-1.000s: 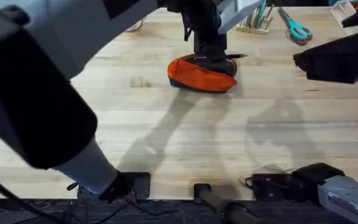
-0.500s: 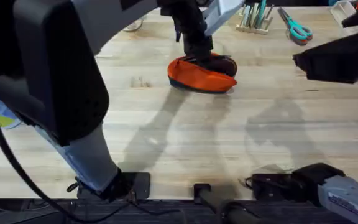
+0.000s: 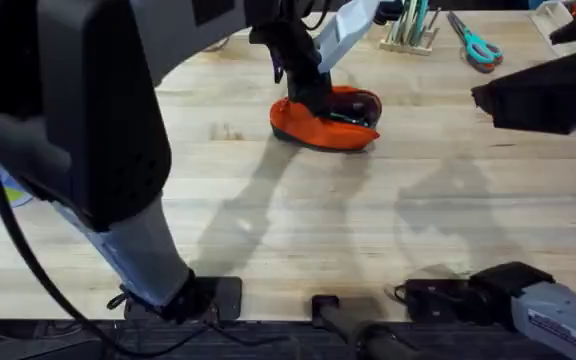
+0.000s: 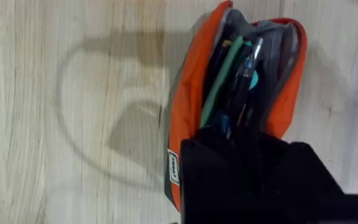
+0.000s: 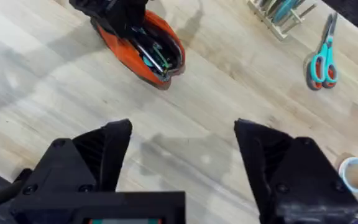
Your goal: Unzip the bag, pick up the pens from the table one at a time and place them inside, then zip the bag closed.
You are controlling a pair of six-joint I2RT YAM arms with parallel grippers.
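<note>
- Overhead: left tool down at near end of unzipped bag; grip impossible to tell.
- Left wrist: pens inside bag just ahead, on counter.
- Right wrist: right tool spread wide, holding nothing, bag far ahead.

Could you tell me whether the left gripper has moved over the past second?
Yes. The left gripper has shifted left along the bag, from its right end toward its left end, away from the scissors.

Left arm: bulky black housing, pale grey link below, thin black cable alongside. Left gripper: black. Right gripper: black, blocky angular fingers. Right arm base: grey-white segment, possibly printed label.
</note>
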